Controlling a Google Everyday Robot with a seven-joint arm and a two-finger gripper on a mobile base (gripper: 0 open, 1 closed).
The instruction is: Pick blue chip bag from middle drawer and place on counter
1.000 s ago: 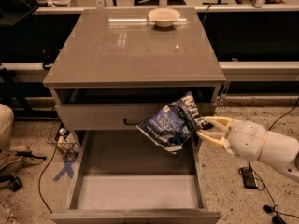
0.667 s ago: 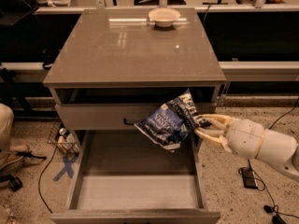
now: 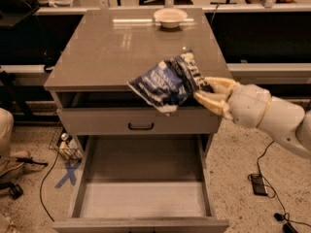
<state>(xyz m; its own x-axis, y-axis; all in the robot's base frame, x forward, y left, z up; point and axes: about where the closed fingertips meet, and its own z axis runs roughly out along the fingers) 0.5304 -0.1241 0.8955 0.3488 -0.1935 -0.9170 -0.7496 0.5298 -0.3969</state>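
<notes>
Camera view is showing the gripper [image 3: 200,89] reaching in from the right, its fingers clamping the right end of the blue chip bag [image 3: 165,84]. Bag is hanging tilted in the air, overlapping the front edge of the counter [image 3: 112,47], above the shut top drawer [image 3: 97,120] with the black handle. Middle drawer [image 3: 141,198] is standing pulled out below, well apart from the bag. Cream bowl [image 3: 170,17] is resting near the counter's far edge.

claw [image 3: 200,93] + blue chip bag [image 3: 164,84] at counter [image 3: 97,57] front | bowl [image 3: 170,17] rear | midspan open
</notes>
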